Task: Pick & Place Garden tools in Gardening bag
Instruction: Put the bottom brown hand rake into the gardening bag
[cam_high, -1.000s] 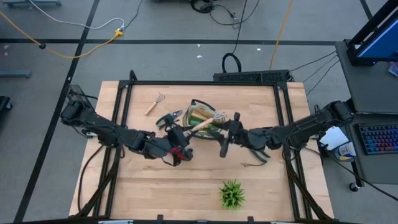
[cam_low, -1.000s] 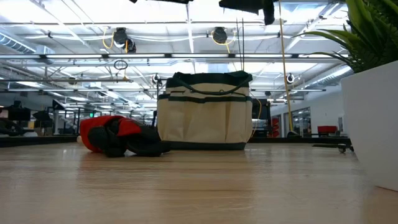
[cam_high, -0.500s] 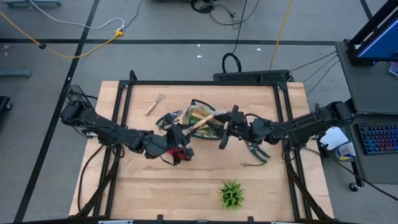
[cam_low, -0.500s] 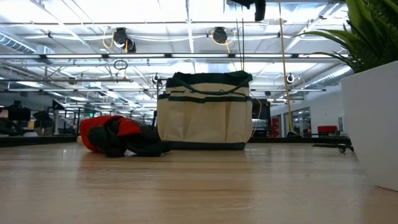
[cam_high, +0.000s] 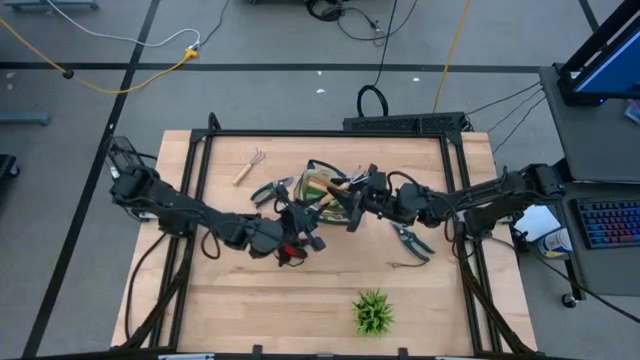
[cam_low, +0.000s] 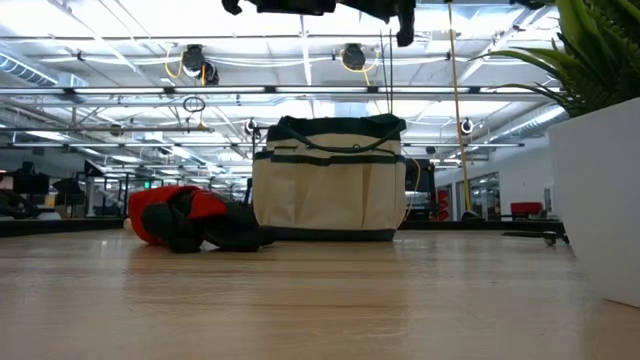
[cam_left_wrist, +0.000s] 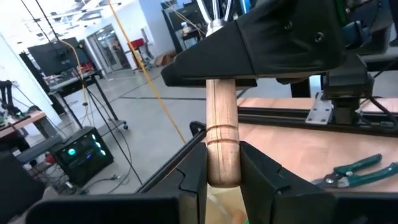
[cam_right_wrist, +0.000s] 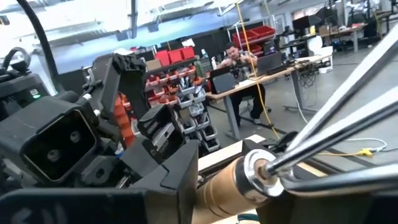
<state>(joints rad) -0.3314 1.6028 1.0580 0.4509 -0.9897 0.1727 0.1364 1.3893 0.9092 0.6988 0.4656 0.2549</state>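
Both arms reach inward from opposite sides to meet above the middle of the surface, the left end effector clamped with both fingers on a wooden handle, the right end effector still part open at the same handle just beyond it.

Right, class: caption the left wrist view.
Left end effector clamps a wooden tool handle; shears lie on the table.

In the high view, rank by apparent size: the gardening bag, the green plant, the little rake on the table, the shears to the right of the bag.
1. Gardening bag, largest, though the grippers partly cover it.
2. Green plant.
3. Shears and little rake: both small and look alike in length, so I leave them unranked.
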